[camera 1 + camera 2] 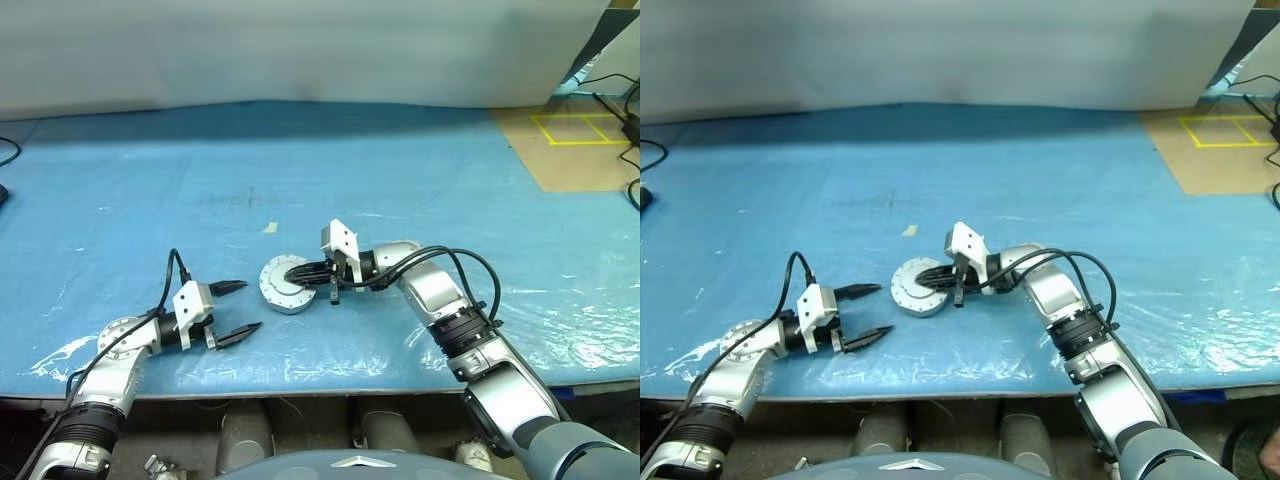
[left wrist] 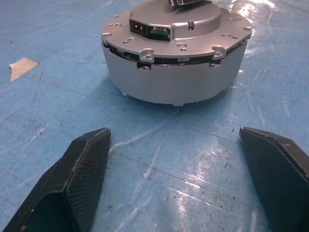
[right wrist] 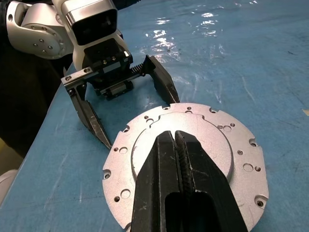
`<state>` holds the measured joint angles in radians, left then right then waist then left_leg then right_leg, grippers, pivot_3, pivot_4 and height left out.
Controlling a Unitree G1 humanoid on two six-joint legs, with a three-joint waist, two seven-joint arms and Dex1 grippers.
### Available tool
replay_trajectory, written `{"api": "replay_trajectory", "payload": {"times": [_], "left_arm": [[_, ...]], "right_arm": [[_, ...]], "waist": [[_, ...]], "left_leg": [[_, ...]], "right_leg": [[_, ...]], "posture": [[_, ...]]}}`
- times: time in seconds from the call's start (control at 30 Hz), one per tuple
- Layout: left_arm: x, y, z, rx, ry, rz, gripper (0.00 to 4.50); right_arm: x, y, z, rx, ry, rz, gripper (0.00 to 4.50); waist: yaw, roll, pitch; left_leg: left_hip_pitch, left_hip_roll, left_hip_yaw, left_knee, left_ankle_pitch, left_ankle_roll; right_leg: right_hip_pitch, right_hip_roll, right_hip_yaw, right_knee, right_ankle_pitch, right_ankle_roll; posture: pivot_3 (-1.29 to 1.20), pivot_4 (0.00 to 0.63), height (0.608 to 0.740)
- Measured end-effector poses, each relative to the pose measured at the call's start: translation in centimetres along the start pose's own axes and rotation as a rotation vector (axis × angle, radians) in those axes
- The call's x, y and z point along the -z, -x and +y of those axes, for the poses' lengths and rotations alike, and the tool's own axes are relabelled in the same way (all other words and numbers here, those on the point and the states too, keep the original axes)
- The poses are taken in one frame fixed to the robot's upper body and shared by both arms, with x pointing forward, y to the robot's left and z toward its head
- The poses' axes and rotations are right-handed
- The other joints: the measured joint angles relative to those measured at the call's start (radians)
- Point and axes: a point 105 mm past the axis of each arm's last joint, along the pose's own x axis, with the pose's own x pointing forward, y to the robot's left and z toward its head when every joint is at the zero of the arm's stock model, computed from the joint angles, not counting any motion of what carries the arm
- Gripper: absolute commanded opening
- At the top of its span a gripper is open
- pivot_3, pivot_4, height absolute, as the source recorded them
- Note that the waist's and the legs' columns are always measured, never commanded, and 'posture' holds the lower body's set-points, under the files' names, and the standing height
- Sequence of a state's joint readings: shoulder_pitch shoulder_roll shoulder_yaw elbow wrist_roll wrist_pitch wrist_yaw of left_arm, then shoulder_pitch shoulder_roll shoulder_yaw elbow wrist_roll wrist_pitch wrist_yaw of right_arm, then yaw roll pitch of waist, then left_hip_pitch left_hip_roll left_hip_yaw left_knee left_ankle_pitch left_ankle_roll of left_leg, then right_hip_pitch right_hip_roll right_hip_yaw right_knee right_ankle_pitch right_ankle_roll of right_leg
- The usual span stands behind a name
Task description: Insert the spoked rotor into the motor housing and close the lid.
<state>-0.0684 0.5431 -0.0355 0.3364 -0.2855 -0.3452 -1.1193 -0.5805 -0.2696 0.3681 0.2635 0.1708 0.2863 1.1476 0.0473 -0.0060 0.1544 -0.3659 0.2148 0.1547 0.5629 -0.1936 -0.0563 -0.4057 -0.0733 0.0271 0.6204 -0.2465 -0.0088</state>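
Note:
The motor housing (image 1: pixel 287 297) stands on the blue table as a squat grey puck. The lid (image 3: pixel 227 154), a silvery disc with screw holes and a raised centre, sits on top of it; a thin dark gap shows under its rim (image 2: pixel 145 57). The spoked rotor is hidden. My right gripper (image 1: pixel 292 268) reaches in from the right, shut, its fingertips lying over the lid's raised centre with nothing between them. My left gripper (image 1: pixel 248 306) stands open just left of the housing, pointing at it, its fingers (image 2: pixel 82 164) apart from the housing wall (image 2: pixel 174 82).
A small scrap of tape (image 1: pixel 270 228) lies behind the housing. The table's front edge (image 1: pixel 300 375) runs close below both arms. A brown patch of the table top with yellow tape (image 1: pixel 580 128) and cables sits at the back right.

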Motion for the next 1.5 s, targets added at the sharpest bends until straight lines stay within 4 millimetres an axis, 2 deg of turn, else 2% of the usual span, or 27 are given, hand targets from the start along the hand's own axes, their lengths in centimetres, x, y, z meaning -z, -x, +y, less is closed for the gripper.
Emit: {"api": "replay_trajectory", "payload": {"times": [0.03,0.13,0.27,0.37,0.53,0.73,0.83,1.5], "left_arm": [[0.0,0.0,0.0,0.000,0.001,0.001,4.50],[0.0,0.0,0.0,-0.001,0.002,0.001,4.50],[-0.1,-0.1,0.0,0.001,-0.002,0.000,4.50],[-0.2,-0.2,0.0,0.003,-0.003,-0.002,4.50],[-0.3,-0.4,0.1,-0.005,-0.005,-0.008,4.50],[-0.3,-0.5,0.1,-0.003,-0.008,-0.007,4.50],[-0.3,-0.5,0.1,-0.003,-0.008,-0.007,4.50],[-0.4,-0.9,0.3,-0.004,-0.015,-0.016,4.50]], "right_arm": [[0.0,0.0,0.0,0.004,0.000,-0.002,0.02],[-0.2,0.1,-0.3,0.026,-0.002,-0.010,0.62],[-0.3,0.9,-0.6,0.059,-0.025,-0.021,1.85],[-0.3,1.9,-0.9,0.102,-0.046,-0.033,1.85],[-1.7,4.1,-1.9,0.185,-0.061,-0.092,1.85],[-1.1,7.0,-3.0,0.293,-0.112,-0.107,1.85],[-1.1,7.8,-3.4,0.330,-0.115,-0.105,1.85],[-1.1,7.3,-3.5,0.349,-0.109,-0.123,1.85]], "waist": [[0.000,0.000,0.000],[0.000,0.000,0.000],[0.001,0.000,0.000],[0.002,0.000,0.000],[0.004,0.000,0.000],[0.007,0.000,0.000],[0.007,0.000,0.000],[0.009,0.000,0.000]], "left_leg": [[0.000,0.000,0.000,0.000,0.000,0.000],[0.000,0.000,0.000,0.000,0.000,0.000],[-0.001,0.000,0.000,0.000,0.000,0.000],[-0.003,0.000,0.000,0.000,0.000,0.000],[-0.003,0.000,0.000,-0.001,0.000,0.000],[-0.003,0.000,0.000,-0.001,0.000,0.000],[-0.003,0.000,0.000,-0.001,0.000,0.000],[-0.003,-0.001,0.000,-0.001,0.000,0.000]], "right_leg": [[0.000,0.000,0.000,0.000,0.000,0.000],[0.000,0.000,0.000,0.000,0.000,0.000],[0.000,0.000,0.000,-0.001,0.000,0.000],[-0.001,0.000,-0.001,-0.002,0.000,0.000],[-0.001,0.000,-0.001,-0.002,0.000,0.000],[-0.001,0.000,-0.001,-0.003,0.000,0.000],[-0.001,0.000,-0.001,-0.003,0.000,0.000],[-0.001,0.000,-0.001,-0.003,0.000,0.000]], "posture": [[0.00,0.150,0.740],[0.00,0.150,0.740],[0.00,0.150,0.740],[0.00,0.150,0.740],[0.00,0.150,0.740],[0.00,0.150,0.740],[0.00,0.150,0.740],[0.00,0.150,0.740]]}}
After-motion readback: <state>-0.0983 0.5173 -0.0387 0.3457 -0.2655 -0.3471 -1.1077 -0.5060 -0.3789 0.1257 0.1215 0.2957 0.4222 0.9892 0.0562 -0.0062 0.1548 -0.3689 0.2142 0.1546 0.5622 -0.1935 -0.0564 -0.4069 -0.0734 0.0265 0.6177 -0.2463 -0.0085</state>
